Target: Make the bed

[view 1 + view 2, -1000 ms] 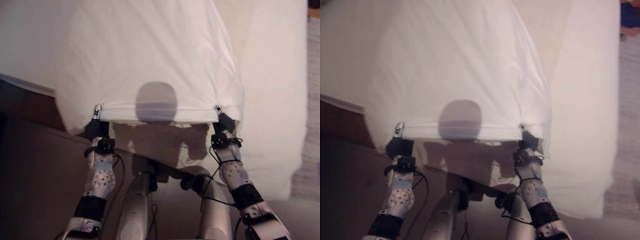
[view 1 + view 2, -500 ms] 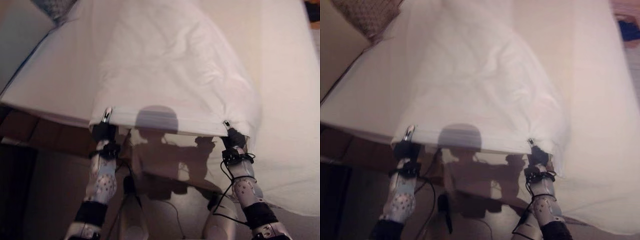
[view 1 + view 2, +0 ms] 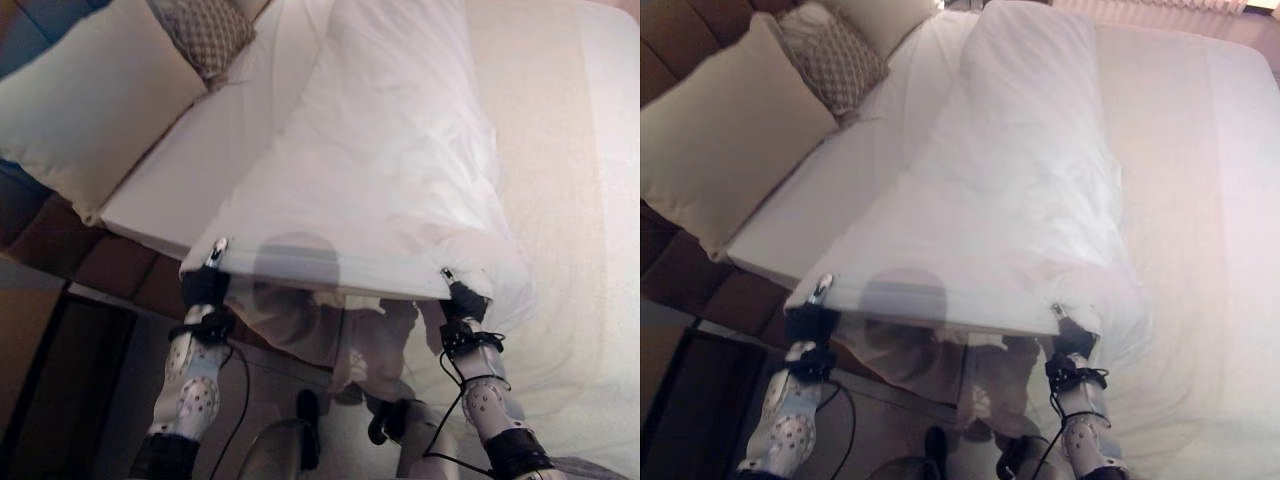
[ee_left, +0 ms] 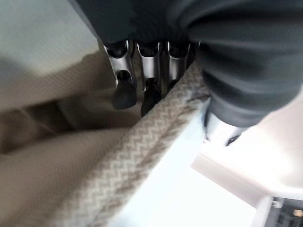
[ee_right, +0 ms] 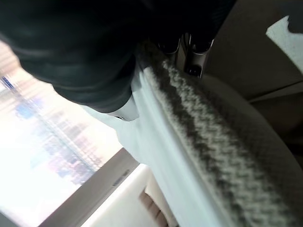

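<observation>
with your left hand [image 3: 205, 287] and right hand [image 3: 461, 300] each gripping a near corner of the white sheet [image 3: 380, 190] in curled fingers, keep its hem taut and level as you carry it toward the pillows [image 3: 85, 110] at the far left of the bed [image 3: 590, 150].

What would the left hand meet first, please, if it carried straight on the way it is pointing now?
Probably the mattress. The left hand, clamped on the sheet's near edge, points out over the bed, with its near corner and the cream pillow off to the left. Depth is unclear, so it might pass above it.
</observation>
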`<state>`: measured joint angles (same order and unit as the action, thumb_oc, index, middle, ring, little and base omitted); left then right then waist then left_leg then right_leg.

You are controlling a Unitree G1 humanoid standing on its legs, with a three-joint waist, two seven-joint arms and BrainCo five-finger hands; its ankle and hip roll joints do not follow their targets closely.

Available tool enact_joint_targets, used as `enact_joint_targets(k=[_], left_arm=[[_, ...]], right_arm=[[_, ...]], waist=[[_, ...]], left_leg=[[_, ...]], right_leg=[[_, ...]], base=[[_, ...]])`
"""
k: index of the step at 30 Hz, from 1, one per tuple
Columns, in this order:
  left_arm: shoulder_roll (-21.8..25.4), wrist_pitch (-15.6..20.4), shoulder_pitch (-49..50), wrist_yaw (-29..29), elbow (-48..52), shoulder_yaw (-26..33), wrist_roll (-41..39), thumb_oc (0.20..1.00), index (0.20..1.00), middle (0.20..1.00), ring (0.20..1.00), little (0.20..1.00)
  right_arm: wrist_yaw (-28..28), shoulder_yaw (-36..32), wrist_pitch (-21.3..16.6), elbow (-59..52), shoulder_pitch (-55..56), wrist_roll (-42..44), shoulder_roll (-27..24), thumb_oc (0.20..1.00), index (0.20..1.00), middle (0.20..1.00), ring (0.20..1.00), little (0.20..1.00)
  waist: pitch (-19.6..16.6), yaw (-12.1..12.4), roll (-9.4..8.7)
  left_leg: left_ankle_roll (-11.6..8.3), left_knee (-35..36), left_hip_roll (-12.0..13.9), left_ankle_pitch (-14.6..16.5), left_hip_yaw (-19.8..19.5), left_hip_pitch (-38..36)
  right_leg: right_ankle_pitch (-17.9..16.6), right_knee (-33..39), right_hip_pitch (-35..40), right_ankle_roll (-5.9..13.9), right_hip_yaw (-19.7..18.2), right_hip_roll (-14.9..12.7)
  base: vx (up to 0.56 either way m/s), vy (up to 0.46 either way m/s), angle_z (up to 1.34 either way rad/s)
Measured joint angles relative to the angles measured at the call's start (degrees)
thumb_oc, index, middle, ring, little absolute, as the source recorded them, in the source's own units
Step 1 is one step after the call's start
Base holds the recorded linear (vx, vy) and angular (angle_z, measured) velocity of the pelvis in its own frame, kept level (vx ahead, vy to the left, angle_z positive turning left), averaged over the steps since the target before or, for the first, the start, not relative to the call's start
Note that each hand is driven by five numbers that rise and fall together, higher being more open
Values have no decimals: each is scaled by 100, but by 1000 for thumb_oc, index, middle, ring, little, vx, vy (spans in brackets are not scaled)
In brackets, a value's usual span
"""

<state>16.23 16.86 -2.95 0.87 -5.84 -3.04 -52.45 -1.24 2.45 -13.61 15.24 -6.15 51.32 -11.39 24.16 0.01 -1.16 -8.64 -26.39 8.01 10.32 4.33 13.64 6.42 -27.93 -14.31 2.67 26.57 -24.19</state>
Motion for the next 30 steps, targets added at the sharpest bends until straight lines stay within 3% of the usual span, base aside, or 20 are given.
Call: enact_joint_targets(k=[1,2,3,4,5,6,8,9,10,12,13,14,15,16,19,23,25,26,27,30], left_arm=[[-16,-21,-31,-14,-25,6,2,200,200,200,200,200],[-66,-15,-31,-4,-27,-27,-3,200,200,200,200,200],[-227,-117,-51,-14,-9,-114,15,200,200,200,200,200],[-293,-146,-64,-14,17,-244,22,200,200,200,200,200],[-337,-186,-89,-70,-27,-307,110,200,200,200,200,200],[-424,-267,-135,-95,-111,-414,207,200,200,200,200,200],[-409,-341,16,-107,-7,-635,242,200,200,200,200,200],[-284,-380,61,-74,-17,-641,222,200,200,200,200,200],[-218,-385,120,-61,-16,-638,224,200,200,200,200,200],[-174,-406,245,-45,-46,-574,224,200,200,200,200,200],[-145,-403,411,-46,-19,-369,225,200,200,200,200,200],[-145,-403,483,-26,-45,-234,223,200,200,200,200,200],[-161,-397,476,28,-20,-115,226,200,200,200,200,200],[-232,-381,461,28,59,-54,232,200,200,200,200,200],[-579,-408,489,-25,105,-127,390,200,200,200,200,200],[-663,-418,485,36,53,-85,396,200,200,200,200,200],[-721,-418,340,31,106,-88,401,200,200,200,200,200],[-640,-416,322,32,121,-96,399,200,200,200,200,200],[-573,-416,340,27,101,-99,400,200,200,200,200,200],[-643,-416,165,19,166,-241,408,200,200,200,200,200]], right_arm=[[2,13,4,126,-101,5,-29,200,200,200,200,200],[-16,11,4,101,-91,6,-58,200,200,200,200,200],[-13,-121,3,-50,44,7,-201,200,200,200,200,200],[-16,-148,3,-125,176,11,-374,200,200,200,200,200],[3,-252,2,-111,274,-5,-441,200,200,200,200,200],[-36,-430,34,-166,503,-14,-340,200,200,200,200,200],[-122,-699,2,-392,813,-14,-126,200,200,200,200,200],[-234,-663,-31,-314,759,-15,-26,200,200,200,200,200],[-266,-635,2,-351,759,-21,-15,200,200,200,200,200],[-386,-643,31,-376,710,-57,207,200,200,200,200,200],[-403,-499,29,-207,436,-56,330,200,200,200,200,200],[-416,-356,33,-75,334,-56,335,200,200,200,200,200],[-369,-270,34,-175,321,-64,317,200,200,200,200,200],[-294,-258,28,-235,380,-69,292,200,200,200,200,200],[-223,-339,-21,-237,604,-70,73,200,200,200,200,200],[-270,-225,-9,-115,308,-168,-208,200,200,200,200,200],[-268,-231,-23,-165,295,-178,-309,200,200,200,200,200],[-280,-223,-12,-77,217,-183,-265,200,200,200,200,200],[-282,-232,-13,-116,172,-192,-274,200,200,200,200,200],[-287,-390,-24,-349,448,-239,-282,200,200,200,200,200]], waist=[[-34,69,111],[-45,92,107],[-73,-22,221],[-148,-128,365],[-160,-109,401],[-162,-23,101],[-258,-110,-121],[-218,-121,-96],[-204,-39,-99],[-191,-88,-63],[-118,321,-162],[-102,461,-173],[-129,358,-68],[-131,253,-112],[-138,-16,-145],[-52,255,-119],[43,-10,-111],[62,52,-124],[81,135,-135],[184,-83,-66]], left_leg=[[-167,-366,923,131,-368,39],[-130,-220,1072,90,-588,-119],[-241,130,982,45,-881,-206],[92,447,796,-150,-865,-220],[-352,470,631,-158,-996,-229],[-232,474,178,-186,-738,-160],[148,100,-341,-239,-534,119],[-99,-34,-235,-178,-255,232],[-7,-116,-360,-198,-101,223],[309,182,-390,-301,282,46],[361,770,-393,-408,712,-555],[409,1036,-387,-438,662,-799],[287,1327,-348,-508,411,-919],[304,1516,-401,-674,306,-949],[438,1498,-765,-677,320,-958],[348,829,-707,-462,112,-458],[493,750,-414,-457,761,-357],[411,486,23,-294,1394,-433],[270,465,26,-247,1276,-436],[396,458,-169,-376,873,50]], right_leg=[[-57,-300,-161,272,-141,-239],[-11,-434,-293,333,-243,-314],[-295,-397,-335,521,-412,-515],[-396,-293,-328,642,-399,-585],[-640,-78,-276,797,-459,-720],[-1158,569,83,872,-123,-1193],[-1451,1161,487,517,227,-1687],[-1425,889,440,623,177,-1679],[-1698,847,457,740,366,-1549],[-2356,680,397,535,809,-1647],[-1665,-454,-251,1235,959,-1556],[-1116,-1112,-584,1101,917,-1328],[-418,-1265,-480,1059,981,-568],[30,-634,-74,939,1022,-181],[-135,-647,-56,277,641,-387],[-242,-355,-346,1,531,-369],[-136,-309,-200,-92,635,-475],[-239,-260,-245,-81,618,-404],[-267,-238,-347,-96,503,-370],[-329,-273,-364,-33,855,-556]], base=[[112,697,-54],[107,724,-68],[63,454,-24],[4,590,2],[-74,530,23],[-61,685,57],[-40,480,79],[-58,453,30],[-109,907,5],[-57,608,-46],[-3,199,-150],[-10,182,-197],[-56,111,-83],[-61,100,5],[-125,113,45],[-180,131,-34],[-104,259,69],[-93,261,-18],[-174,207,-27],[-187,135,49]])
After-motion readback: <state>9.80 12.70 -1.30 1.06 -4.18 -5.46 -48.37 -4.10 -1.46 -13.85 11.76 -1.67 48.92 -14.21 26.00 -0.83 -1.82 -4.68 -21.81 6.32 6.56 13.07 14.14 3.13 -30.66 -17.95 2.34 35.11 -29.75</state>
